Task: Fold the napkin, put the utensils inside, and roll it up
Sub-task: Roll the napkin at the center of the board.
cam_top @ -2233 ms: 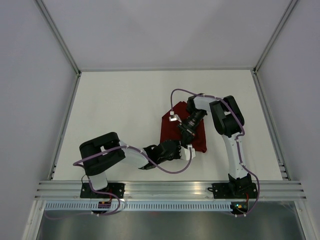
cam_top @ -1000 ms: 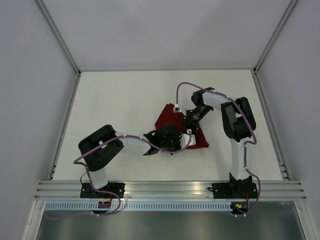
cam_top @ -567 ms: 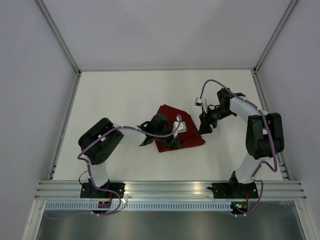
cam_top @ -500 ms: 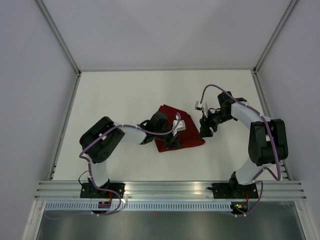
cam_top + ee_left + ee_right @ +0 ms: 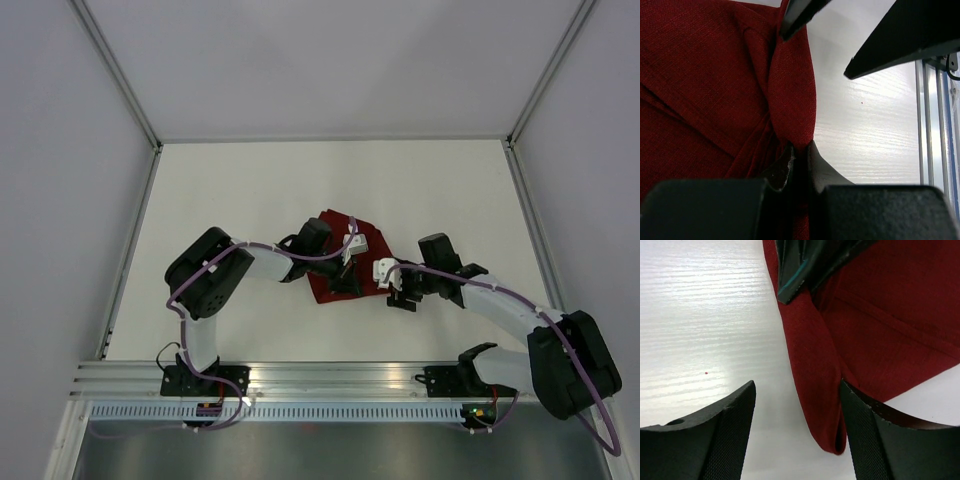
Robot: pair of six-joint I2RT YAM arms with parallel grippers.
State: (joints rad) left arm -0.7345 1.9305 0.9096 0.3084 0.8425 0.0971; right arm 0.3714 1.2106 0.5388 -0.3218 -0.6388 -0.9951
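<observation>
Left wrist view: the left gripper (image 5: 800, 150) clamped a fold of the maroon napkin (image 5: 715, 75) on the table (image 5: 230, 190), while the right gripper (image 5: 797, 385) stood spread wide just beside its edge.

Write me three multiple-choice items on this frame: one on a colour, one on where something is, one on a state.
1. The smooth flat table is: A) black; B) white; C) green.
2. The dark red cloth napkin lies: A) near the table's middle; B) in the far left corner; C) on the near metal rail.
3. The black two-finger left tool is: A) wide open above the napkin; B) parked off the table; C) shut on a napkin fold.
Answers: 1 B, bare white surface surrounds the cloth; 2 A, the top view shows it central, beside the open black right tool; 3 C, the left wrist view shows it pinching red fabric.
</observation>
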